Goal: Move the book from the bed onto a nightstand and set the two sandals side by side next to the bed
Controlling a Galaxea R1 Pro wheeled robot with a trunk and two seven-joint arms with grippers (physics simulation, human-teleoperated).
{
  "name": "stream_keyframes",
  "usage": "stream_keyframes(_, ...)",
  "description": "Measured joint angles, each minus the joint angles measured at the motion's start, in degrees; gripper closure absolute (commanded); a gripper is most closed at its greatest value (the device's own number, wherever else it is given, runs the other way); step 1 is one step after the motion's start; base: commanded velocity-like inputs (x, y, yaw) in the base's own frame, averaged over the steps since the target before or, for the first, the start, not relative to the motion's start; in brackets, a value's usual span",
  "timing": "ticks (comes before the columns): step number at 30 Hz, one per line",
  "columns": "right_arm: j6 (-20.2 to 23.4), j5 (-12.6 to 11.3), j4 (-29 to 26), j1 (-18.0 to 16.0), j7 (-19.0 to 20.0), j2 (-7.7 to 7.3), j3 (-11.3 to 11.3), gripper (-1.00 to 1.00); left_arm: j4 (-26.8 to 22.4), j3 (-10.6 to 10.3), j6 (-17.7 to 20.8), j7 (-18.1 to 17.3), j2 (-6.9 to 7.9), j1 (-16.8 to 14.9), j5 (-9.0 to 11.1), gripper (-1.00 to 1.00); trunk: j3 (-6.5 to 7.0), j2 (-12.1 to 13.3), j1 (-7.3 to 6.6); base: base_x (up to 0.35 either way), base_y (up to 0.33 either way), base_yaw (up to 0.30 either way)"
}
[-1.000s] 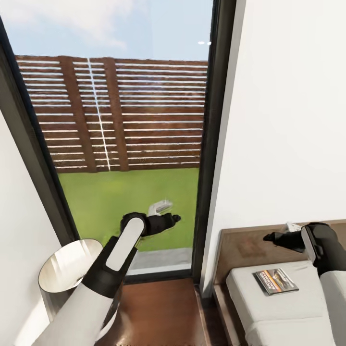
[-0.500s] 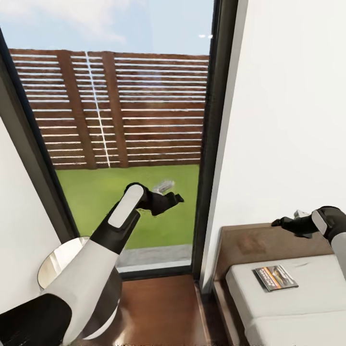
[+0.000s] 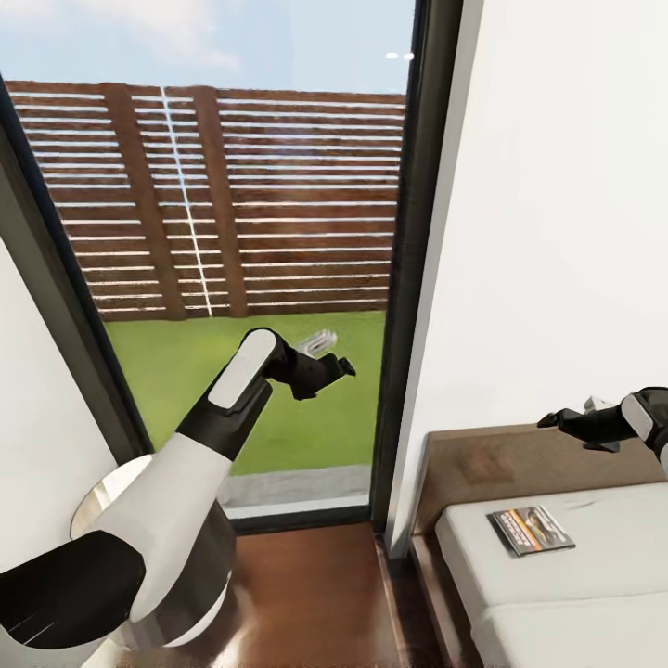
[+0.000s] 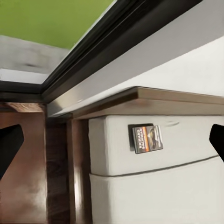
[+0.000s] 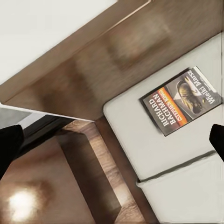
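Tool, head view: left tool (image 3: 336,367) raised before the glass opening (image 3: 232,278), fingers parted, holding nothing; right tool (image 3: 554,420) at 3 o'clock above the headboard (image 3: 501,459), spread unclear here.
Book, head view: book (image 3: 531,530) flat on the bed (image 3: 575,575), at 5 o'clock.
Left wrist view: fingertips (image 4: 9,142) wide apart, empty; book (image 4: 147,138) on mattress near headboard.
Right wrist view: fingertips (image 5: 8,142) wide apart, empty; book (image 5: 182,99) near mattress corner, floor (image 5: 42,191) beside the bed.

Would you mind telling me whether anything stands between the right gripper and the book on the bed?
Nothing visible does. The right gripper, jaws open, hangs above the headboard; the book lies flat and uncovered on the mattress below it.
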Motion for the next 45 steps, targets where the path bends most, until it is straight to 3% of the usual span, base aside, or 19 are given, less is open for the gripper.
stream_keyframes(8,2.33,-0.02,-2.67,-0.34,0.04,-0.49,0.08,-1.0,0.35,0.07,0.03,1.02,-0.1,-0.81,1.45,-1.0,-0.75,0.0,0.0,0.0,0.0,0.0)
stream_keyframes(17,4.39,-0.02,-4.89,-0.57,0.1,-0.72,0.06,-1.0,0.85,0.14,0.03,2.76,-0.19,-3.61,5.2,-1.0,-1.58,0.0,0.0,0.0,0.0,0.0)
stream_keyframes(19,4.71,-0.03,-5.21,-0.62,0.11,-0.74,0.05,-1.0,0.93,0.11,0.0,3.69,-0.23,-4.63,6.24,-1.0,-1.77,0.0,0.0,0.0,0.0,0.0)
stream_keyframes(23,5.89,-0.06,-6.56,-0.73,0.13,-0.74,0.04,-1.0,0.83,0.0,-0.14,7.35,-0.43,-7.48,10.4,-1.0,-2.14,-0.01,0.0,0.0,0.0,0.0)
stream_keyframes(24,5.9,-0.05,-6.58,-0.73,0.14,-0.74,0.04,-1.0,0.83,0.0,-0.12,7.4,-0.43,-7.51,10.43,-1.0,-2.23,0.0,0.0,0.0,0.0,0.0)
stream_keyframes(25,6.44,-0.08,-7.12,-0.75,0.14,-0.73,0.04,-1.0,0.81,-0.03,-0.19,8.61,-0.48,-8.29,12.09,-1.0,-2.32,-0.01,0.0,0.0,0.0,0.0)
stream_keyframes(26,6.45,-0.06,-7.14,-0.74,0.14,-0.73,0.04,-1.0,0.81,-0.03,-0.18,8.66,-0.48,-8.32,12.13,-1.0,-2.42,0.0,0.0,0.0,0.0,0.0)
stream_keyframes(27,7.04,-0.09,-7.66,-0.76,0.14,-0.7,0.04,-1.0,0.8,-0.05,-0.24,9.75,-0.51,-9.0,13.74,-1.0,-2.51,-0.01,0.0,0.0,0.0,0.0)
stream_keyframes(28,7.05,-0.07,-7.68,-0.76,0.14,-0.7,0.04,-1.0,0.8,-0.05,-0.23,9.79,-0.51,-9.02,13.78,-1.0,-2.61,0.0,0.0,0.0,0.0,0.0)
stream_keyframes(30,8.16,-0.12,-8.54,-0.78,0.15,-0.53,0.04,-1.0,0.9,-0.21,-0.32,11.55,-0.54,-10.21,16.72,-1.0,-2.79,0.0,0.0,0.0,0.0,0.0)
stream_keyframes(32,8.62,-0.12,-8.85,-0.78,0.15,-0.4,0.04,-1.0,0.96,-0.38,-0.35,12.21,-0.53,-10.74,17.97,-1.0,-2.98,-0.01,0.0,0.0,0.0,0.0)
stream_keyframes(39,9.69,-0.11,-9.59,-0.8,0.11,0.05,0.04,-1.0,1.41,-1.27,-0.8,13.75,-0.53,-12.3,20.98,-1.0,-3.63,0.0,0.0,0.0,0.0,0.0)
stream_keyframes(45,10.03,-0.18,-10.0,-0.82,0.13,0.2,0.0,-1.0,1.77,-1.76,-1.21,14.23,-0.55,-12.78,21.74,-1.0,-4.09,0.0,0.0,0.0,0.0,0.0)
